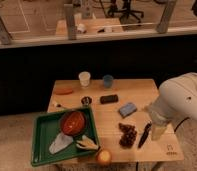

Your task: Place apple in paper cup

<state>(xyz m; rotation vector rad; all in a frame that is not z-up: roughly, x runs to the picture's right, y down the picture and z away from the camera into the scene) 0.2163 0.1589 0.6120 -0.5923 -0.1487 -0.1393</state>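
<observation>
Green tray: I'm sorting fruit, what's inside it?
Inside the green tray: a red-orange bowl, a pale flat item, a yellowish piece. Whatever lies under the bowl is hidden. The apple sits outside; the gripper hangs above the table at right.

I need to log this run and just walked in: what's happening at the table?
A one-armed robot is meant to put the apple into the paper cup. The apple lies at the front edge of the table, and the cup stands at the back. The robot's hand hangs over the table's right side, away from both.
</observation>
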